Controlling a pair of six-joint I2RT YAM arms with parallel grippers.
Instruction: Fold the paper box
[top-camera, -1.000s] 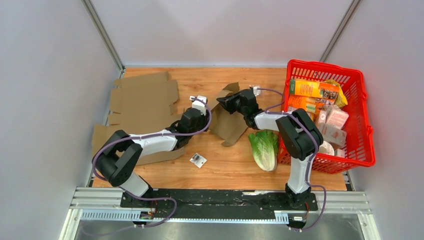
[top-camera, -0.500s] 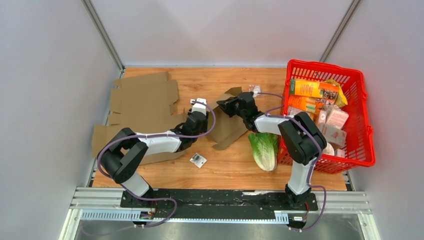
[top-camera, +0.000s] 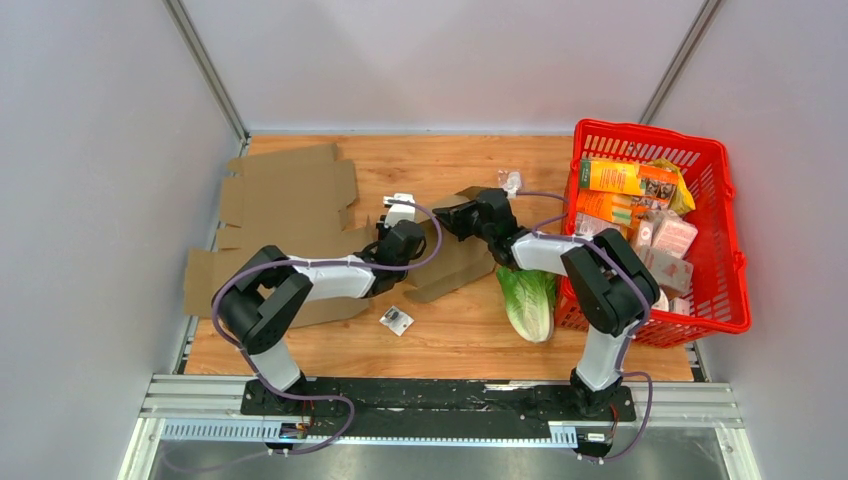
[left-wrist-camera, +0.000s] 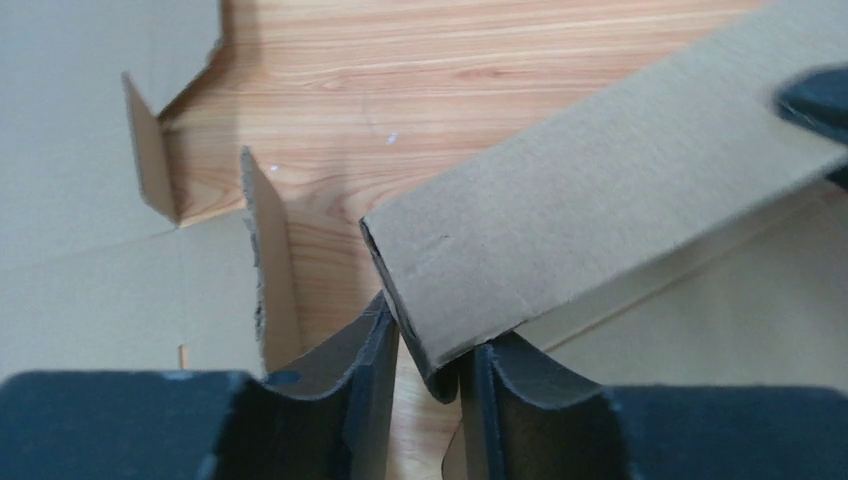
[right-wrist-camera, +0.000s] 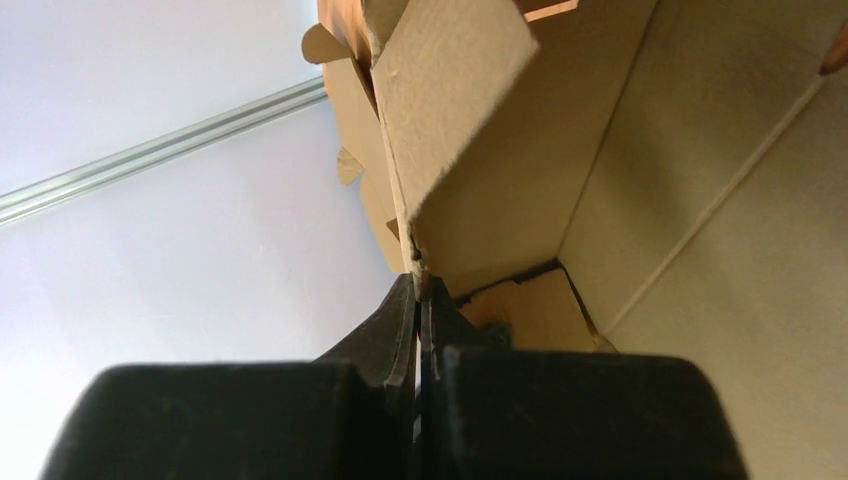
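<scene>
Box: brown corrugated cardboard box (top-camera: 452, 262), half raised, on the wooden tabletop (top-camera: 460, 335) near the middle, between both arms.
Left: left tool (left-wrist-camera: 432, 388) pinching the corner of one box flap, a finger (left-wrist-camera: 372, 395) on each side of it.
Right: right tool (right-wrist-camera: 421, 300) pressed together on a thin wall edge, at the far side of the box.
Around: flat brown cardboard sheets (top-camera: 290, 195) at the left, partly under the left arm; small black-and-white packet (top-camera: 397, 320) near the front; crumpled clear wrapper (top-camera: 511, 181) behind the right tool.
In the way: green lettuce head (top-camera: 527, 295) just beside the box, against the red plastic basket (top-camera: 730, 250) full of groceries.
Hidden: far box flaps covered by the right arm in the top view; box cut off in both wrist views; basket labels too small to read.
</scene>
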